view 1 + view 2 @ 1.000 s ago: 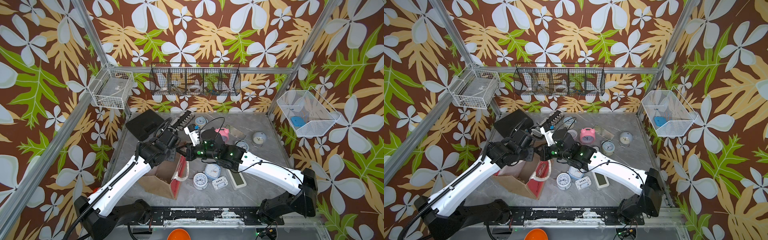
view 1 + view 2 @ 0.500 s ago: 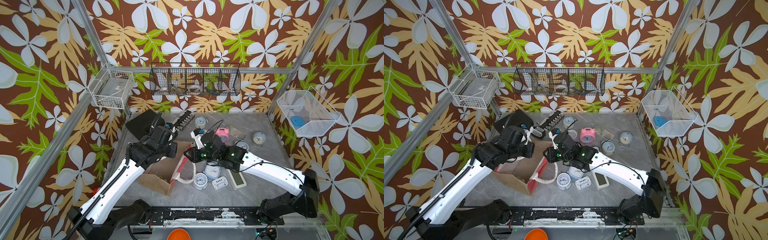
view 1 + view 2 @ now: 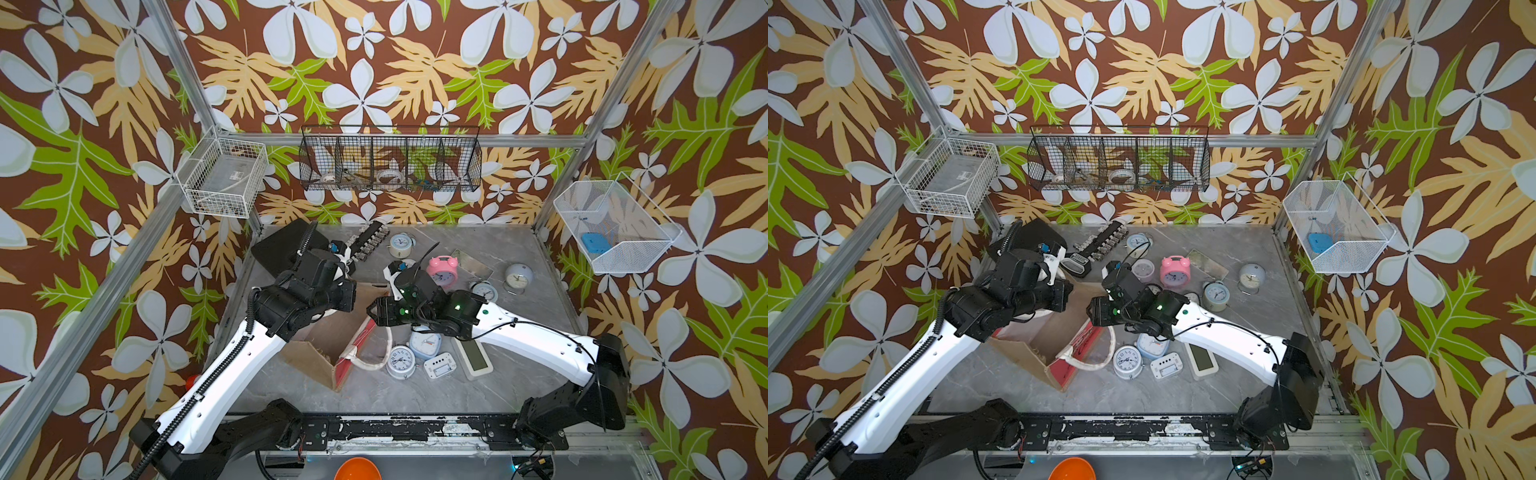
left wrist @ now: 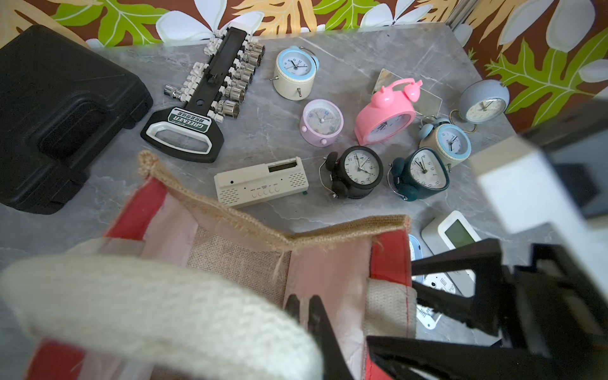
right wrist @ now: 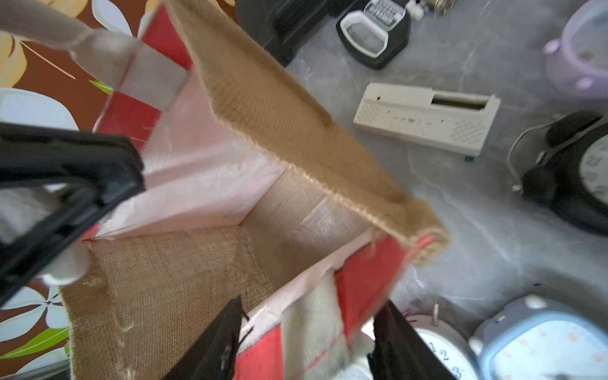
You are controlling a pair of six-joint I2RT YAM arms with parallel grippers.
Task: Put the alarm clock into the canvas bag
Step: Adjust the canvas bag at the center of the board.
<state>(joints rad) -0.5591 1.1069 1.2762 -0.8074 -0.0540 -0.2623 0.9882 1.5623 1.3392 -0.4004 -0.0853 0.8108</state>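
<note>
**A:** Start close in. What lies by the canvas bag (image 3: 309,353)?

**B:** On its right-arm side, a white round alarm clock (image 3: 401,362) rests on the table (image 3: 415,399). It sits just beside the bag's loose strap handle (image 3: 374,365). No clock is in the bag yet, and in the right wrist view its inside shows bare.

**A:** And the grippers?

**B:** The left gripper (image 4: 302,301) is pressed together on the bag's other handle. I'd judge it is propping the bag so the mouth gapes upward. The right gripper (image 5: 312,306) stands spread, a finger on either side of the red-and-white side panel, clamping nothing.

**A:** Why there?

**B:** Likely to shape the opening. It is the free arm, so fetching a clock probably falls to it.

**A:** Beyond the bag?

**B:** Just past the rim are a cream digital clock (image 4: 261,181) and a black alarm clock (image 4: 358,171), with a pink alarm clock (image 4: 383,115) farther off. Farthest is a socket rail (image 4: 227,72) whose label reads "GREENER", with smaller characters I cannot make out. Beside it lies a black plastic case (image 4: 59,108).
</note>
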